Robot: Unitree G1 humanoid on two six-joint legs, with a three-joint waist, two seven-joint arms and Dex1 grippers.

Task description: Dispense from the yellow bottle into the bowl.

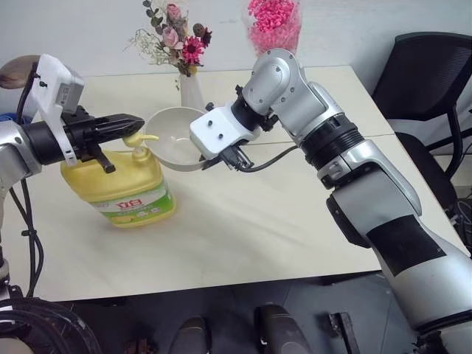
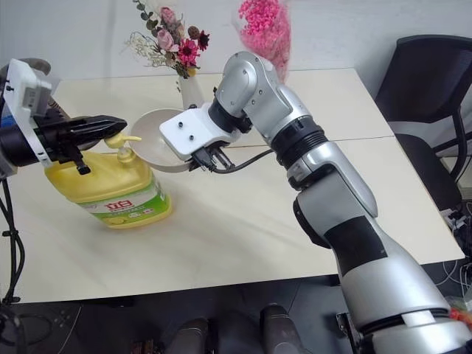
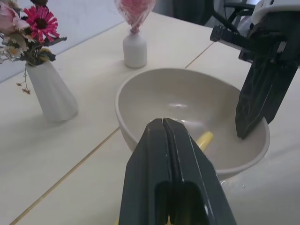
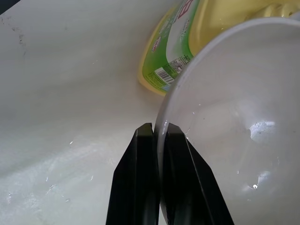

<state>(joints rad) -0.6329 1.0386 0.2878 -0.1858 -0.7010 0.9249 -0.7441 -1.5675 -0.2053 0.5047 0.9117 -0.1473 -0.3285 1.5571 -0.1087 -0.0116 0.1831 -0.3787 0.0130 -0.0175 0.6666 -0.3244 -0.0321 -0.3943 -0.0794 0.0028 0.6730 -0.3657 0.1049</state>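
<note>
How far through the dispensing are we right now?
Done: the right gripper is shut on the rim of the small pale ceramic bowl, held off the table under the spout of the large yellow plastic pump jug. In hand: the left gripper, shut, sits on the pump head. Left: I can't make out any liquid in the bowl, so pumping remains.

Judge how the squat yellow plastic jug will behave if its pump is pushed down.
The squat yellow plastic jug looks broad-based, so probably steady. It stands upright, but off-centre pressure from the shut left gripper might rock it. Smooth table: it may slide.
</note>
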